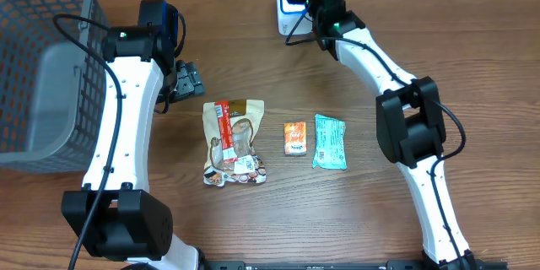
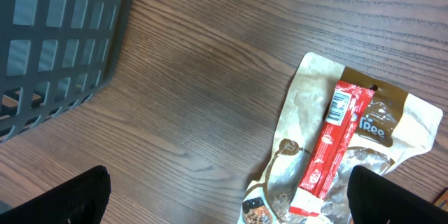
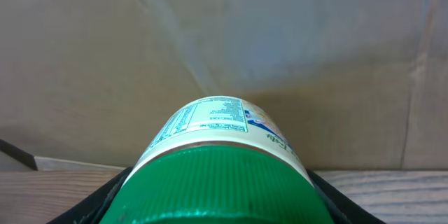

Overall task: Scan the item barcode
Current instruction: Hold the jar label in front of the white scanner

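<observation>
Jar point(image 3: 222, 136) (green-lidded) gripped in right hand point(image 3: 213, 206).

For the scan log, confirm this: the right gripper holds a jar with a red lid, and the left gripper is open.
Wrong in one respect: the lid is green, not red. The right wrist view shows the right gripper closed on a jar with a green ribbed lid. The left gripper is indeed open.
</observation>
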